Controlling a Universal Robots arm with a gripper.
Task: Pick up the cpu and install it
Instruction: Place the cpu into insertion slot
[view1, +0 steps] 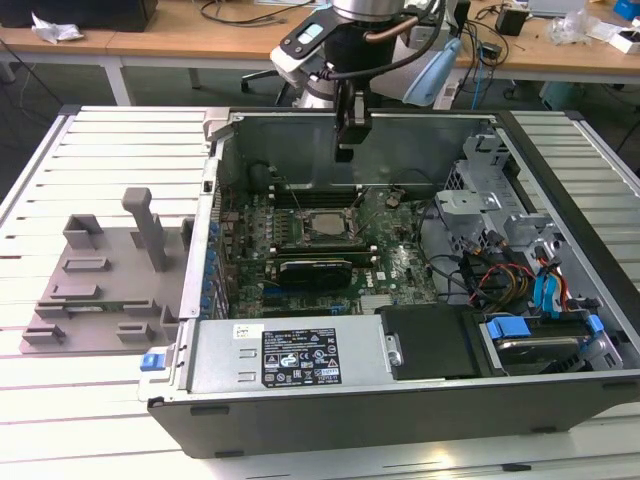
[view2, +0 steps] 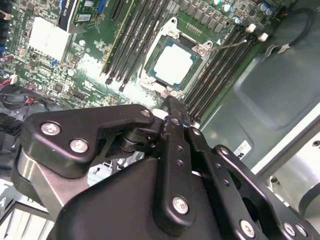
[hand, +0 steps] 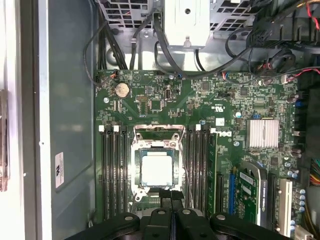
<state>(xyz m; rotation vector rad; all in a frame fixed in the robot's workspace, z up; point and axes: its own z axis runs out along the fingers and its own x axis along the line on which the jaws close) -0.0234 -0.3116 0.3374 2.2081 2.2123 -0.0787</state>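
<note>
Arm (view1: 335, 50) is wearing black housing w/ silver ring (view1: 370, 8) up top, pale-blue panel (view1: 311, 34); copper-coloured hose (view1: 385, 31) & black cable (view1: 400, 62) are curling round it. Gripper (view2: 172, 106) is showing matte-black linkage plates, silver screws (view2: 180, 204) dotting them.

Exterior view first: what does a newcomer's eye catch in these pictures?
The open grey metal computer case lies on the white slatted table, its green motherboard exposed. The small square silvery cpu sits in the metal socket frame, and the black gripper hangs over the board near it, shut and empty.
</note>
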